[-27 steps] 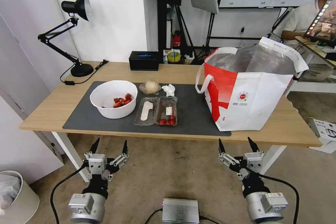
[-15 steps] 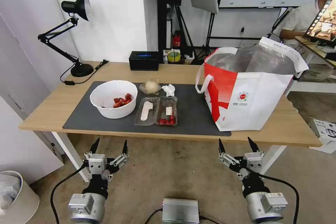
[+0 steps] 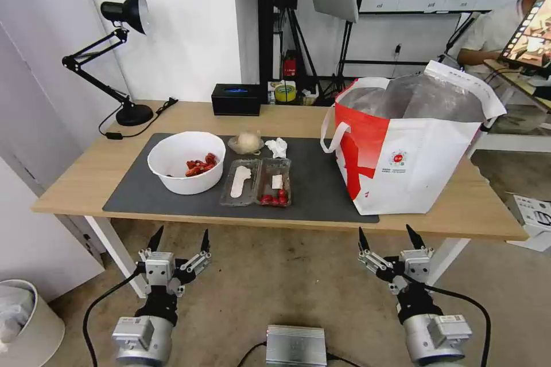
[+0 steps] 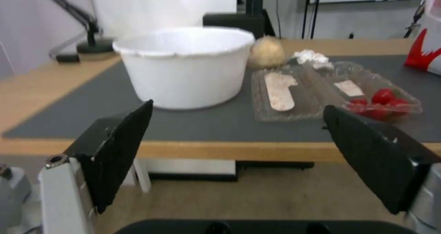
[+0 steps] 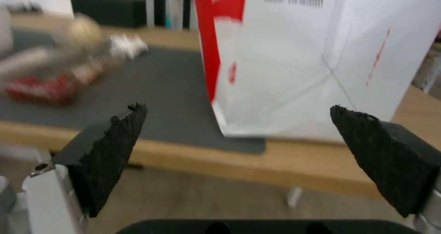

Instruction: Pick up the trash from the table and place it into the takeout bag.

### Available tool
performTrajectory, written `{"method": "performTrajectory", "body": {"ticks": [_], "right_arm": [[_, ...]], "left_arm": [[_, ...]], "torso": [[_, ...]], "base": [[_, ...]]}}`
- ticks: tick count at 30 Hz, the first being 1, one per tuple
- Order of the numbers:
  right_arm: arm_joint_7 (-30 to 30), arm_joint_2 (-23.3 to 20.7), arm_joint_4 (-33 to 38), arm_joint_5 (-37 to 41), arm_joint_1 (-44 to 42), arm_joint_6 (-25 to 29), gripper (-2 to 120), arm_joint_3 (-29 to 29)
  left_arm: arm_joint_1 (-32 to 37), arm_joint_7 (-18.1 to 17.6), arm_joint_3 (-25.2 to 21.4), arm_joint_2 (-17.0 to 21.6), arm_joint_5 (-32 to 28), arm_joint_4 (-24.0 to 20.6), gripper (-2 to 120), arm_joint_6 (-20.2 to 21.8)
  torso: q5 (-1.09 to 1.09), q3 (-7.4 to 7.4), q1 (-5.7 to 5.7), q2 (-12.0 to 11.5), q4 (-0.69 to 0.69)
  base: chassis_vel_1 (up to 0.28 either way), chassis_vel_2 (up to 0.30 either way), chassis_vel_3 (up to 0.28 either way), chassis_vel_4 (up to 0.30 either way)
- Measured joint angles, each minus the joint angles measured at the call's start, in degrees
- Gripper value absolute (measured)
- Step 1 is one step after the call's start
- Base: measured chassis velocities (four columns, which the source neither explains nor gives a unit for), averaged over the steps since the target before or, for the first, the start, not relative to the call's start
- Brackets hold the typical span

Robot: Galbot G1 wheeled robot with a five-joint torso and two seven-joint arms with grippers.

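Both the left gripper (image 3: pixel 178 239) and right gripper (image 3: pixel 387 236) hang released at the frame's bottom (nothing picked yet); trash on the worktop (image 3: pixel 86 175) awaits a reach toward the bowl (image 3: pixel 185 161).

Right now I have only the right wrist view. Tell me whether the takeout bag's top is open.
Observer: It is open. In the head view, the takeout bag stands upright on the table with its foil-lined mouth facing up.
Operator: Give me the left claw's position.
Observer: The left claw hangs below the table's front edge with its fingers spread, pointing toward the white bowl.
Operator: Report what that bowl holds.
Observer: Red scraps lie inside it, on the side nearest the clear clamshell box.
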Motion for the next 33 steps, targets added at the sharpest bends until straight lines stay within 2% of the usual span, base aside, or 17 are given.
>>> {"method": "performTrajectory", "body": {"ticks": [1, 7, 10, 11, 13, 15, 16, 18, 19, 20, 22, 25, 33], "right_arm": [[-0.1, -0.6, 0.2, -0.2, 0.4, -2.5, 100, 0.5], [-0.3, -1.2, 0.3, -0.5, 1.0, -5.4, 100, 0.9], [-0.6, -2.1, 0.3, -1.0, 2.0, -9.9, 100, 1.7], [-0.6, -2.1, 0.3, -1.0, 2.0, -9.9, 100, 1.7], [-0.7, -2.5, 0.2, -1.1, 2.2, -10.8, 100, 1.7], [-0.7, -2.6, 0.0, -1.2, 2.3, -10.9, 100, 1.5], [-0.8, -2.7, -0.2, -1.3, 2.3, -10.9, 100, 1.3], [-0.8, -2.7, -0.5, -1.4, 2.3, -10.9, 100, 1.1], [-0.8, -2.7, -0.5, -1.4, 2.3, -10.9, 100, 1.1], [-0.8, -2.7, -0.5, -1.4, 2.4, -10.8, 100, 1.0], [-0.8, -2.7, -0.5, -1.5, 2.4, -10.7, 100, 0.8], [-0.8, -2.8, -0.6, -1.5, 2.4, -10.7, 100, 0.7], [-1.0, -3.1, -0.5, -1.3, 3.0, -10.2, 100, 0.1]], "left_arm": [[-0.7, -0.6, 0.3, 0.3, -1.2, 0.0, 100, 1.7], [-1.6, -1.6, 0.8, 0.8, -3.2, 0.0, 100, 4.4], [-3.0, -3.2, 1.6, 1.6, -6.3, 0.2, 100, 8.7], [-3.0, -3.2, 1.6, 1.6, -6.3, 0.2, 100, 8.7], [-4.1, -4.3, 2.3, 2.2, -8.6, 0.3, 100, 11.9], [-4.5, -4.6, 2.4, 2.3, -9.0, 0.4, 100, 12.4], [-4.5, -4.6, 2.3, 2.3, -9.0, 0.4, 100, 12.4], [-5.9, -6.4, 3.5, 3.1, -12.5, 0.6, 100, 17.3], [-5.9, -6.4, 3.5, 3.1, -12.5, 0.6, 100, 17.3], [-6.5, -7.1, 3.9, 3.5, -13.9, 0.7, 100, 19.2], [-8.1, -9.2, 5.2, 4.4, -17.8, 1.1, 100, 24.6], [-8.5, -9.9, 6.3, 4.3, -19.2, 1.6, 100, 26.7], [-8.8, -10.2, 7.0, 4.1, -21.8, 1.6, 100, 27.0]], "torso": [[0.0, 0.0, 0.0, 0.0, -0.01], [0.0, 0.0, 0.0, 0.0, 0.0], [0.0, 0.0, 0.01, 0.0, 0.0], [0.0, 0.0, 0.01, 0.0, 0.0], [0.0, 0.0, 0.01, 0.0, 0.0], [-0.01, 0.0, 0.01, 0.0, -0.03], [0.01, 0.0, 0.0, 0.0, 0.01], [0.0, 0.0, 0.01, 0.0, -0.01], [0.0, 0.0, 0.01, 0.0, -0.01], [0.0, 0.0, 0.01, 0.0, 0.0], [0.0, 0.0, 0.0, 0.0, 0.0], [-0.02, 0.0, 0.01, 0.0, -0.01], [0.0, 0.0, 0.01, 0.0, 0.0]], "base": [[0.0, 0.0, 0.0, 0.0], [0.0, 0.0, 0.0, 0.0], [0.0, 0.0, 0.0, 0.0], [0.0, 0.0, 0.0, 0.0], [0.0, 0.0, 0.0, 0.0], [0.0, 0.0, 0.0, 0.0], [0.0, 0.0, 0.0, 0.0], [0.0, 0.0, 0.0, 0.0], [0.0, 0.0, 0.0, 0.0], [0.0, 0.0, 0.0, 0.0], [0.0, 0.0, 0.0, 0.0], [0.0, 0.0, 0.0, 0.0], [0.0, 0.0, 0.0, 0.0]]}}
